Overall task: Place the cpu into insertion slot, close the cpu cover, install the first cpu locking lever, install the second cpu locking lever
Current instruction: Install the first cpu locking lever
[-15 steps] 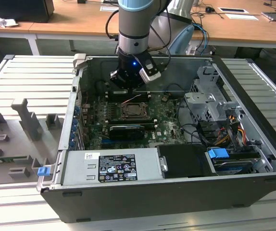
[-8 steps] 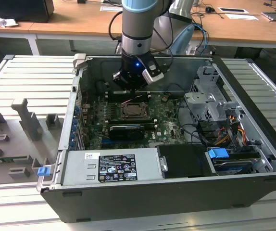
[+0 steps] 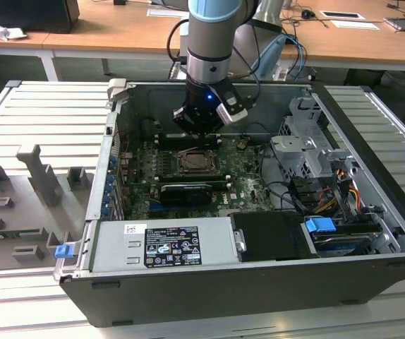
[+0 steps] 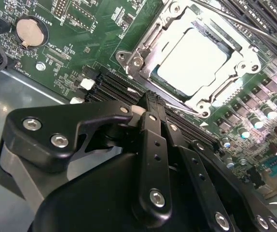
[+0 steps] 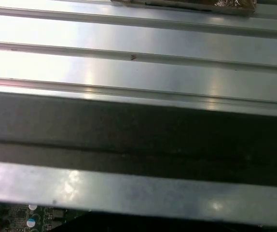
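Inside the open computer case [image 3: 259, 282], above the green motherboard [image 4: 80, 29]: the gripper [image 3: 200, 131], pointing down on the end of the arm [image 3: 213, 42]. In the second wrist view, black fingers [image 4: 150, 145] pressed together at the tips, pinching nothing. Just ahead of the jaws and below them, apart from the tips: the cpu [image 4: 191, 60], seated flat in the insertion slot [image 4: 129, 59], pale metal top up. Around the chip, the cpu cover [image 4: 240, 65], lying down on the slot with the chip showing through its window. On the side of the cover farthest from the jaws, a thin locking lever [image 4: 254, 34] running slantwise; latched or free, cannot tell. Between the jaws and the slot, a row of long black memory slots [image 4: 104, 82], passing right under the tips. Off to one side of the jaws, well apart, a round coin cell [image 4: 28, 30] on the board. Past the slot, to the other side, a cluster of small capacitors [image 4: 254, 121]. In the exterior view, nearer the camera than the jaws, a grey power supply [image 3: 164, 244] and, beside it, a blue tab [image 3: 321, 227]; well away from the jaws, towards the exterior view's left, grey fixture blocks [image 3: 40, 180] on a ribbed table [image 3: 47, 113]. In the first wrist view, ribbed metal [image 5: 138, 63], a dark band [image 5: 138, 135] and a sliver of the motherboard [image 5: 18, 215].
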